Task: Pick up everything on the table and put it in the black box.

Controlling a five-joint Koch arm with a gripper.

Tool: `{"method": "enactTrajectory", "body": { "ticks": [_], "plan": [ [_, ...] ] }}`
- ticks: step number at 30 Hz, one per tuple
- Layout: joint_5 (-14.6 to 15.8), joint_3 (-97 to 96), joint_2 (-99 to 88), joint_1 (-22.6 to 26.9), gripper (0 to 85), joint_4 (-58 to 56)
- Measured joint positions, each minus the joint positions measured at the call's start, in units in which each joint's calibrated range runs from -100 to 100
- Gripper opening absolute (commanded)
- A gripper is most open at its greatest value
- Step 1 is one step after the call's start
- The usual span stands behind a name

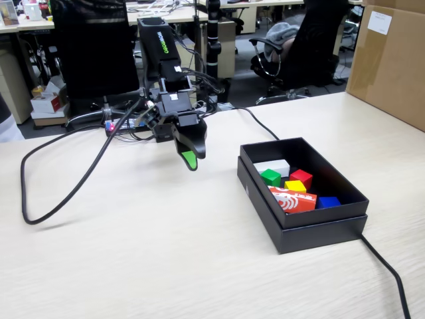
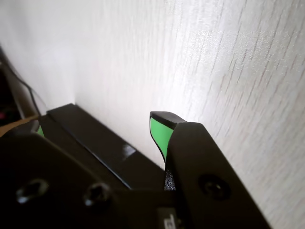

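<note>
I read "WOWROBO" in green on the arm (image 1: 163, 45). Hand (image 1: 190, 159) hangs empty, jaws apart. Red (image 1: 301, 177), green (image 1: 270, 177), yellow (image 1: 295, 187) cubes sit in black box (image 1: 312, 232) at 3 o'clock; table (image 1: 146, 259) wide open.

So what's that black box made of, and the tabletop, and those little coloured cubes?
The black box looks like matte card: thin straight walls, dull surface, a separate base rim. The tabletop seems a pale wood-grain laminate, with fine printed streaks and a soft sheen. The red cube, green cube and yellow cube look painted, wood or plastic; I can't tell which.
</note>
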Motion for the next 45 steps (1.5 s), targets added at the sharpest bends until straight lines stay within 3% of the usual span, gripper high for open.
{"method": "enactTrajectory", "body": {
  "ticks": [10, 27, 45],
  "plan": [
    [0.2, -19.5, -11.5, -1.0, 47.3, 14.9],
    [0.2, -37.0, -21.5, 0.5, 48.1, 23.1],
    [0.3, -42.7, -25.5, 0.9, 48.4, 25.9]
  ]
}}
